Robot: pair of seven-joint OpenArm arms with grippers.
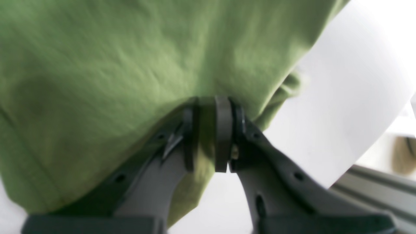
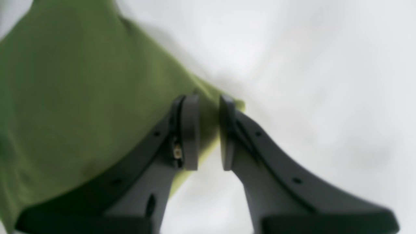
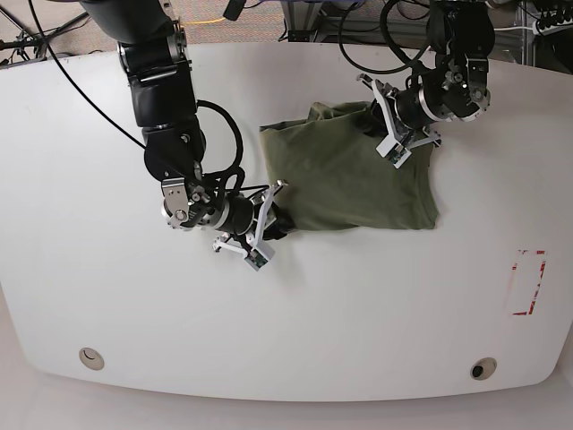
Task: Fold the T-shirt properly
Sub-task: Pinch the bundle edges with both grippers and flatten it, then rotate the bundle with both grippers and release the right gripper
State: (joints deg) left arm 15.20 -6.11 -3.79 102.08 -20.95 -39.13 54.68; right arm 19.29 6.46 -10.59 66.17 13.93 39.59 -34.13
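Both claws clamped on T-shirt (image 3: 349,184) edges

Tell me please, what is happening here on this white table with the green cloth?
A two-armed robot is folding an olive-green T-shirt on the white table. The left gripper is shut on a bunched part of the cloth at the shirt's far edge. The right gripper is shut on a corner at the near edge. The shirt lies partly folded and wrinkled between the two arms.
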